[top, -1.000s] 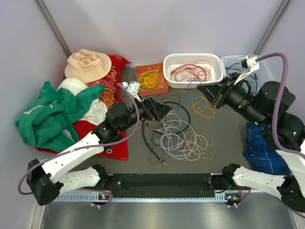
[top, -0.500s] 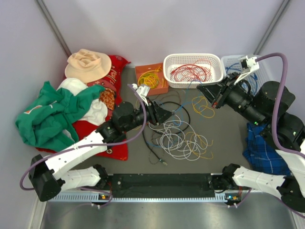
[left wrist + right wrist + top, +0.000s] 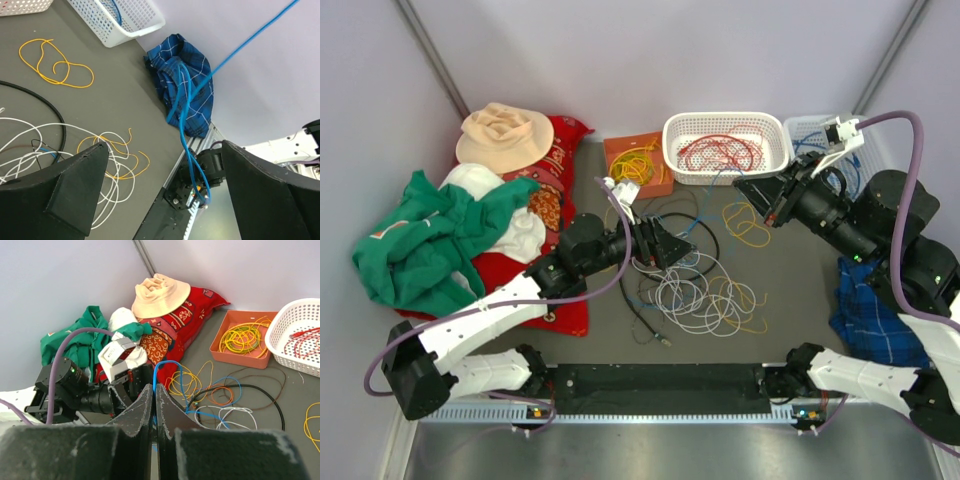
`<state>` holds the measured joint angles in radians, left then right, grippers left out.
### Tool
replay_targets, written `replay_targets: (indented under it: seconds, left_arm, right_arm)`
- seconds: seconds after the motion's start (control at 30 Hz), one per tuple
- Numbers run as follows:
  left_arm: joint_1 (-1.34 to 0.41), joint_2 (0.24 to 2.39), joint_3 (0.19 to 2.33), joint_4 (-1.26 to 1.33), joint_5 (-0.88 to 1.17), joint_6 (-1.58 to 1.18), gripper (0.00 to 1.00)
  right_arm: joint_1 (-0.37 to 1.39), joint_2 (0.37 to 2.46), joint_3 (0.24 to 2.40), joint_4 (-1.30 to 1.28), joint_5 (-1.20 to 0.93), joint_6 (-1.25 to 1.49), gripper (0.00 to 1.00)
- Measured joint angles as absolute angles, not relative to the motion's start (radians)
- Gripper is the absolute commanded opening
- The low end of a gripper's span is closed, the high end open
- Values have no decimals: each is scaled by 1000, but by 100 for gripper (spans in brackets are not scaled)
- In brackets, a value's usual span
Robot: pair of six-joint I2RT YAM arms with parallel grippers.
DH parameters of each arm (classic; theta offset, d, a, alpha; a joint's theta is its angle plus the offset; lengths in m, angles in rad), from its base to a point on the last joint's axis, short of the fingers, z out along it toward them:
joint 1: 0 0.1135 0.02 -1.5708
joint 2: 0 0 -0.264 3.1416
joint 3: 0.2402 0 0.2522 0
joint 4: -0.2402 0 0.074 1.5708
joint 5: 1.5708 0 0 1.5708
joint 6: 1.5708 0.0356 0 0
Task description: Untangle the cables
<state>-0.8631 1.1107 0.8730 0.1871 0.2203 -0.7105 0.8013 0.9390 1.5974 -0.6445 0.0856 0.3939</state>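
The cables (image 3: pixel 695 290) lie tangled on the grey mat: white, yellow, black and blue loops. Above their left side hovers my left gripper (image 3: pixel 667 245), open. In the left wrist view a blue cable (image 3: pixel 186 145) hangs in the air between its wide jaws (image 3: pixel 164 145), touching neither finger. My right gripper (image 3: pixel 760 195) is raised at the right and shut on that blue cable (image 3: pixel 162 365). The cable arcs up out of the pinched jaws (image 3: pixel 153 386) and drops into the tangle (image 3: pixel 220 410).
White basket (image 3: pixel 775 125) holds red cables; orange tray (image 3: pixel 618 150) holds yellow ones; a second basket (image 3: pixel 800 128) holds blue ones. A loose yellow loop (image 3: pixel 747 225) lies apart. Green garment (image 3: pixel 415 245), red cloth (image 3: pixel 565 140) and hat (image 3: pixel 505 135) fill the left; blue checked cloth (image 3: pixel 865 305) lies at right.
My left gripper has pushed rightward over the tangle; its jaws narrowed midway and stand wide again. The right arm, still pinching the blue cable, has not moved.
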Motion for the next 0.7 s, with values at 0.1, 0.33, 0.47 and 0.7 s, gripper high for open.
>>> replay_targets:
  seconds: [0.1,0.33,0.47,0.7]
  left_arm:
    - [-863,1111,873,188,220,-713,90]
    - [-863,1111,862,213,241,-724,23]
    - [-863,1116,861,234,260,-726,0]
    - [-863,1134,861,263,273,-733,56]
  right_arm:
    - [801,939,1597,-645,86,394,0]
    - [801,938,1597,-645,85,394,0]
    - [801,936,1596,-644,85,394,0]
    - [801,925,1577,-640,85,395,0]
